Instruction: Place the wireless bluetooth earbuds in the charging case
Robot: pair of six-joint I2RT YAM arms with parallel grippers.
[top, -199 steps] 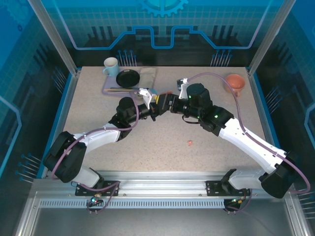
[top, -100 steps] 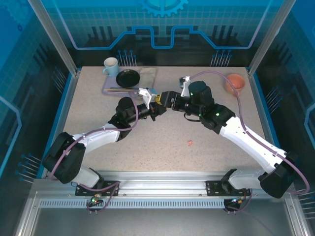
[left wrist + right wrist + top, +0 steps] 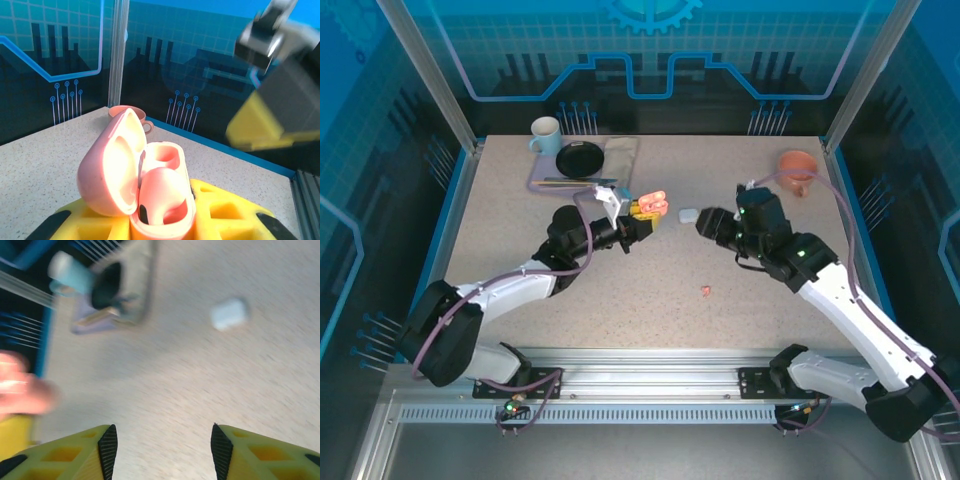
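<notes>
My left gripper [image 3: 638,214] is shut on the base of a salmon-pink charging case [image 3: 125,170], held above the table's middle with its lid swung open to the back. One pink earbud [image 3: 162,192] sits in the case's near socket; the far socket [image 3: 165,155] is empty. Another pink earbud [image 3: 706,291] lies loose on the table, in front of the right arm. My right gripper [image 3: 703,226] stands open and empty a short way right of the case, its fingers [image 3: 107,445] wide apart over bare table. The left wrist view shows it blurred at upper right.
A small white closed case [image 3: 688,214] lies on the table between the two grippers, also in the right wrist view [image 3: 229,314]. A tray [image 3: 625,158] with a mug [image 3: 545,133] and a black plate [image 3: 580,158] stands at the back left. An orange cup [image 3: 798,168] is at the back right.
My right gripper, which was up against the pink case, has pulled back to the right, still open. The left gripper has shifted slightly to the front left with the open case.
</notes>
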